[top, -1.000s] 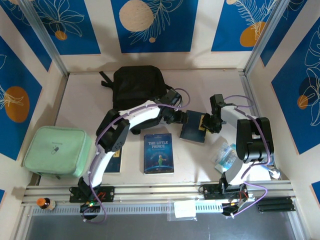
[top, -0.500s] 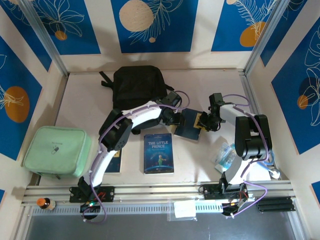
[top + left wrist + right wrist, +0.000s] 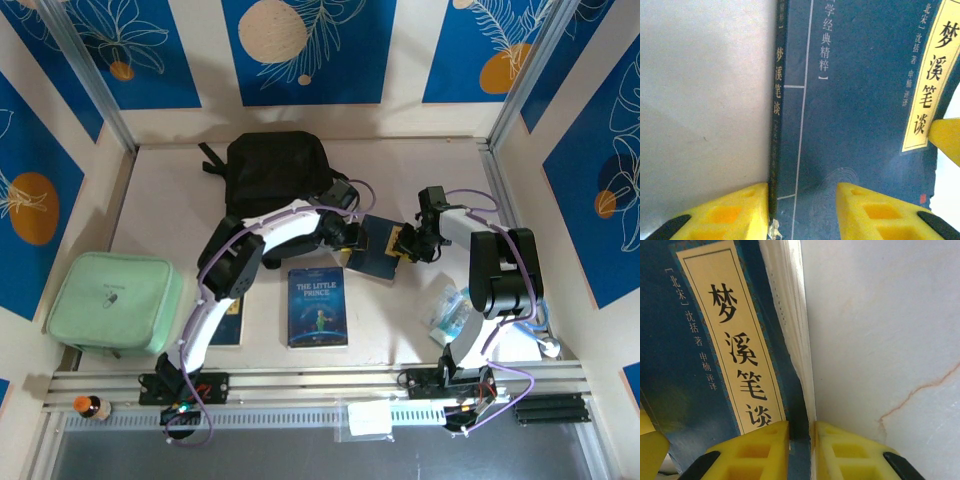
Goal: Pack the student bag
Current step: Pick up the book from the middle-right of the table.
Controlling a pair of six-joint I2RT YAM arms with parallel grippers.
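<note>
The dark blue paperback with the yellow title strip (image 3: pixel 370 250) has slid toward the left gripper (image 3: pixel 802 192), whose half-open jaws straddle its spine; the right gripper (image 3: pixel 801 427) pinches the page edge. Handover looks underway: left must clamp, right release. The black fabric backpack (image 3: pixel 272 170) lies beyond the left jaws, zip unreadable.

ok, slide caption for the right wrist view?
Right claw pinching the fore-edge of a dark blue book with a yellow title label, pale table alongside.
</note>
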